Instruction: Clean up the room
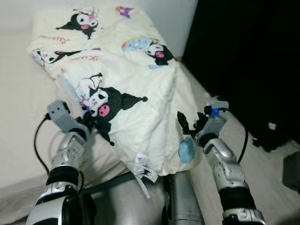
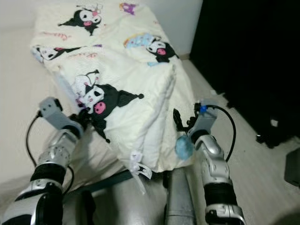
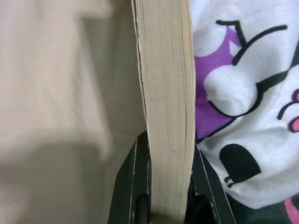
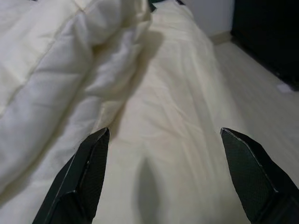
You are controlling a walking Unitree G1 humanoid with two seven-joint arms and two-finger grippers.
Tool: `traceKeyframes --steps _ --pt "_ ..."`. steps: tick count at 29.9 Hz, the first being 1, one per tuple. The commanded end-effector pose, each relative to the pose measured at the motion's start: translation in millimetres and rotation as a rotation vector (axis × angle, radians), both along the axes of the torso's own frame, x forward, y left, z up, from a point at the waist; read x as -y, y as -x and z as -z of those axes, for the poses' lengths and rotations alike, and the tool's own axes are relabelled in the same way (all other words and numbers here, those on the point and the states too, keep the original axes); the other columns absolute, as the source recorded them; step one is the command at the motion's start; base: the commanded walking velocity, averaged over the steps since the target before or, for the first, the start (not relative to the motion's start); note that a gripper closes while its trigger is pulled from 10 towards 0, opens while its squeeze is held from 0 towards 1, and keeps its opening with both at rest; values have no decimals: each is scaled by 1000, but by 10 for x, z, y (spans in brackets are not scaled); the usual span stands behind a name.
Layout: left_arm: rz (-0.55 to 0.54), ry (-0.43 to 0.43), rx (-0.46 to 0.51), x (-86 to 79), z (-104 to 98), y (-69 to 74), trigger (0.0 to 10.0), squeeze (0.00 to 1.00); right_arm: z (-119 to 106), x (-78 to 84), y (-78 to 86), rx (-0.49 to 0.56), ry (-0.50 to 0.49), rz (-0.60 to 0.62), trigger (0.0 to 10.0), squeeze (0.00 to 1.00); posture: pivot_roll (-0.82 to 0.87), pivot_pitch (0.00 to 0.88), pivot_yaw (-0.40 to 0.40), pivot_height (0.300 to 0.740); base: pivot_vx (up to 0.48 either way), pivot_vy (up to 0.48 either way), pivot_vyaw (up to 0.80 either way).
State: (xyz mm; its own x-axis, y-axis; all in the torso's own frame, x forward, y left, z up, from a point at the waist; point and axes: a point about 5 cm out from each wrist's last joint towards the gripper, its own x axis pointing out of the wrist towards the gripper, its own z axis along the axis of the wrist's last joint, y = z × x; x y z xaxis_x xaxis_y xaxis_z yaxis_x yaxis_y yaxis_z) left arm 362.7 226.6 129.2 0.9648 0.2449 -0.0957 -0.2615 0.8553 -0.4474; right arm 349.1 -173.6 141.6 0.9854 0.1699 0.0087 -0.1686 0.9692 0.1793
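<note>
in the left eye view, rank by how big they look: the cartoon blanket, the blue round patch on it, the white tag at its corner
1. cartoon blanket, by far the largest.
2 and 3. blue round patch and white tag look close in size; not ranked.

pale wooden floor (image 1: 272, 164), white wall (image 1: 178, 23), dark furniture (image 1: 243, 56)

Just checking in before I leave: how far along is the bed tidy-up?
Done: the cartoon-print blanket is already folded over on the mattress. In hand: the left gripper is clamped on a thick book; the right gripper hovers open over the fold. Left: putting the book down.
</note>
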Motion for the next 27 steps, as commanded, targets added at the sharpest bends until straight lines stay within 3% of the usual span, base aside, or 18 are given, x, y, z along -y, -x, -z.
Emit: traceKeyframes --steps 1,2,3,4,5,6,7,9,10,11,12,20,21,22,27 --pt "-155 -47 63 -329 -158 94 0 0 71 19 3 -25 -3 9 10000 0 -88 123 -20 520 0 0 0" --pt "-143 -67 20 -275 -69 119 784 0 83 10 -11 -37 6 8 10000 0 -86 115 -23 520 0 0 0" --pt "-143 -67 20 -275 -69 119 784 0 83 10 -11 -37 6 8 10000 0 -86 115 -23 520 0 0 0" --pt "-132 -90 -43 -219 55 163 4627 1000 93 -4 -21 -42 8 3 10000 0 -87 110 -23 520 0 0 0" --pt "-132 -90 -43 -219 55 163 4627 1000 93 -4 -21 -42 8 3 10000 0 -87 110 -23 520 0 0 0" --pt "-133 -111 -99 -188 163 207 6510 1000 98 -15 -28 -44 10 0 10000 0 -86 106 -23 520 0 0 0" --pt "-153 -123 -165 -181 285 270 5529 1000 101 -25 -35 -42 6 -5 10000 0 -87 104 -25 520 0 0 0" --pt "-153 -123 -165 -181 285 270 5529 1000 101 -25 -35 -42 6 -5 10000 0 -87 104 -25 520 0 0 0" --pt "-180 -119 -220 -190 389 336 6863 1000 99 -32 -39 -36 -6 -11 10000 0 -83 103 -25 520 0 0 0" --pt "-180 -119 -220 -190 389 336 6863 1000 99 -32 -39 -36 -6 -11 10000 0 -83 103 -25 520 0 0 0" --pt "-246 -160 -304 -255 483 461 6510 1000 71 -59 -57 -13 -67 -38 10000 0 -72 106 -23 520 0 0 0" --pt "-267 -157 -356 -299 536 534 6627 1000 50 -102 -99 -1 -95 -57 10000 0 -67 108 -24 520 0 0 0" --pt "-215 -89 -331 -213 553 496 9294 78 55 -112 -102 -4 -92 -59 10000 0 -67 108 -25 520 0 0 0" --pt "-175 -25 -293 -129 548 462 9843 0 62 -120 -105 -6 -90 -60 10000 0 -67 108 -25 520 0 0 0" --pt "7 299 -153 243 504 335 10000 0 78 -131 -106 -10 -80 -66 10000 0 -75 109 -24 520 0 0 0"
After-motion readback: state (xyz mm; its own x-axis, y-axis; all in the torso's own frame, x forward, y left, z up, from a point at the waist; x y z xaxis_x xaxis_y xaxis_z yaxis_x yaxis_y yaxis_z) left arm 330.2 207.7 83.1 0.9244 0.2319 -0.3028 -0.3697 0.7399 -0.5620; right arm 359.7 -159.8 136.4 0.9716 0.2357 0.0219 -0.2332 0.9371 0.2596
